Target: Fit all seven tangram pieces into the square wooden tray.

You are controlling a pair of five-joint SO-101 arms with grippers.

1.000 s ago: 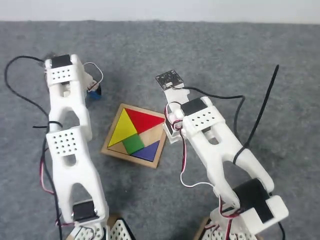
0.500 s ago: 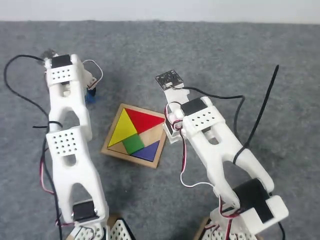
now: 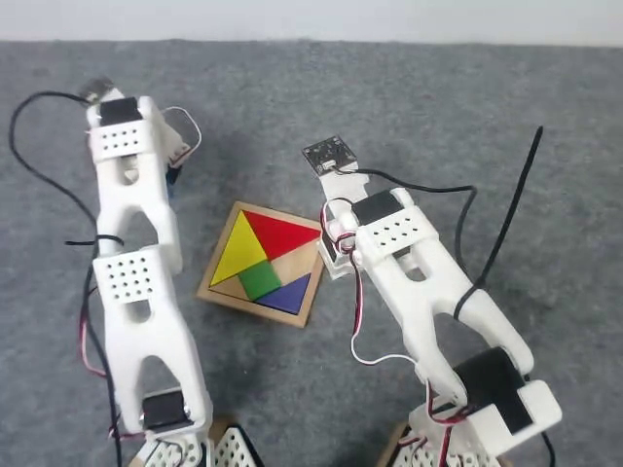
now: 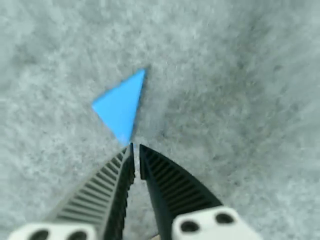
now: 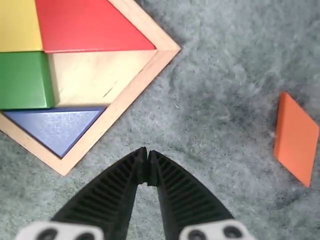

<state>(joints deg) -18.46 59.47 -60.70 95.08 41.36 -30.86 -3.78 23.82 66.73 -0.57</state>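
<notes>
Left end effector (image 4: pixel 135 148) hangs empty, jaws pressed almost together, tips just short of a light blue triangle (image 4: pixel 120 105) lying flat on the grey desk (image 4: pixel 240 75). Right end effector (image 5: pixel 148 152) closed on nothing, just beside the wooden tray (image 5: pixel 116 107) rim. Tray holds yellow triangle (image 5: pixel 17 25), red triangle (image 5: pixel 90 25), green square (image 5: pixel 25 80), dark blue triangle (image 5: pixel 55 127); bare wood between. Orange parallelogram (image 5: pixel 296 138) lies on the desk, apart from the tray.

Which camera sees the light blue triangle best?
The left wrist view: the light blue triangle lies whole on the carpet. In the high view the left arm covers that spot; the right wrist view faces the tray.
</notes>
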